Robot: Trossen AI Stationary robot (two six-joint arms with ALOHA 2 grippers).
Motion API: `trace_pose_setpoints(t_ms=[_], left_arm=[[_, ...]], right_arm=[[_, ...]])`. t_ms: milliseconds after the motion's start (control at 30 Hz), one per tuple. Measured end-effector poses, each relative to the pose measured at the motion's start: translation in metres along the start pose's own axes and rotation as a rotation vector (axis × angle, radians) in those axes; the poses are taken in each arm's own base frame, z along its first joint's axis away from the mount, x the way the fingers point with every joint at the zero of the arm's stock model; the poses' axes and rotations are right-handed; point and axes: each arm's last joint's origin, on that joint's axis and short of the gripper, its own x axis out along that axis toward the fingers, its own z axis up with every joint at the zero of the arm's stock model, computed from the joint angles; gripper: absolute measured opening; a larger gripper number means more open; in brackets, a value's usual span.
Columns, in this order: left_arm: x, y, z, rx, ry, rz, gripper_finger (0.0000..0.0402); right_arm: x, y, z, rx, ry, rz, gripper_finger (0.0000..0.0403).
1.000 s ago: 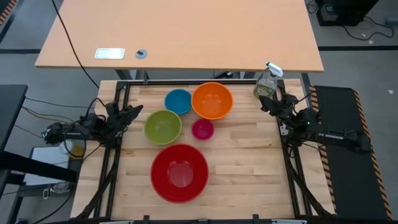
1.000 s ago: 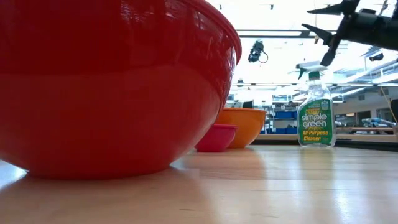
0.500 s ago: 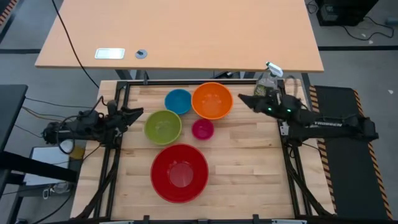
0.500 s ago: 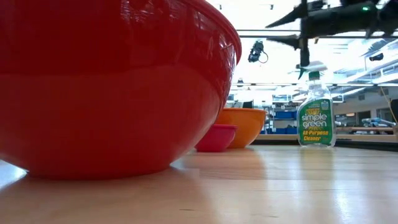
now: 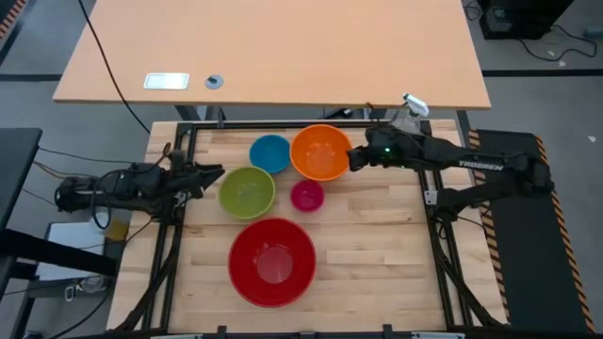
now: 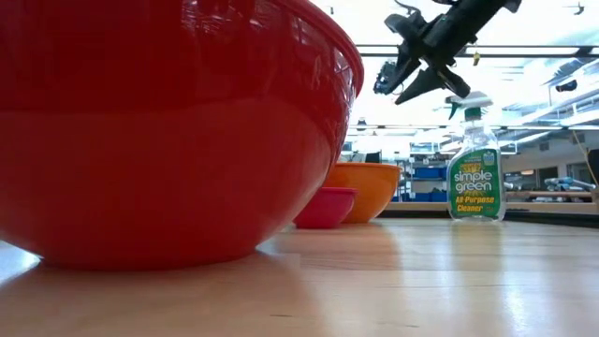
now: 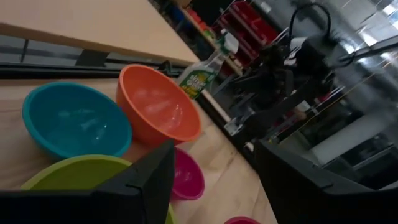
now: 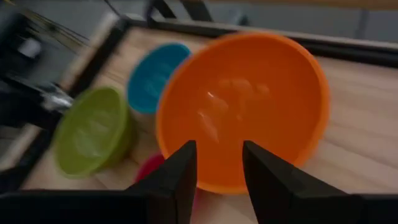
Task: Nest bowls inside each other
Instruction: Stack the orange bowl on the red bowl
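Five bowls stand on their bases on the wooden table: red (image 5: 272,262) near the front, lime green (image 5: 247,192), magenta (image 5: 307,195), blue (image 5: 270,153) and orange (image 5: 321,152) farther back. My right gripper (image 5: 355,159) hangs open in the air beside the orange bowl's right rim, tipped downward. In its wrist view its fingers (image 8: 219,169) frame the orange bowl (image 8: 242,106). My left gripper (image 5: 213,173) is open at the table's left edge, just left of the green bowl. Its wrist view (image 7: 214,186) looks over the blue (image 7: 74,121) and orange (image 7: 158,102) bowls.
A clear spray bottle (image 5: 405,121) stands at the back right corner, behind my right arm. It also shows in the low view (image 6: 474,168). A bare stretch of table lies right of the red bowl (image 6: 168,131). A tan desk (image 5: 273,47) stands beyond the far edge.
My right gripper has swung from the table's right edge toward the left. It has sunk and tipped down, and now hangs beside the orange bowl. My left gripper has sunk a little at the left edge, levelling out toward the green bowl. No bowl has moved.
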Motion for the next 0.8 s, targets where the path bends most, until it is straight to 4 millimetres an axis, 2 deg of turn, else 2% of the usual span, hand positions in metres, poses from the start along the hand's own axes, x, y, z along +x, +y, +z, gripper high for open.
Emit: trace_pose_setpoints(t_ms=[167,367,500,633,800], left_arm=[[0.007,-0.016,0.010,0.035,0.044,0.045,0.0224],[0.012,-0.032,0.021,0.079,0.083,0.083,0.0224],[0.014,-0.037,0.024,0.135,0.085,0.082,0.0224],[0.016,-0.038,0.024,0.151,0.091,0.087,0.0224],[0.019,-0.038,0.022,0.160,0.100,0.095,0.0224]], right_arm=[[0.005,0.002,-0.001,-0.015,0.115,-0.066,0.0163],[0.005,-0.008,-0.012,0.121,0.212,-0.197,0.0250],[0.002,-0.013,-0.016,0.158,0.187,-0.300,0.0297],[0.006,-0.017,-0.014,0.185,0.160,-0.313,0.0308],[0.021,-0.029,-0.025,0.244,0.140,-0.317,0.0290]])
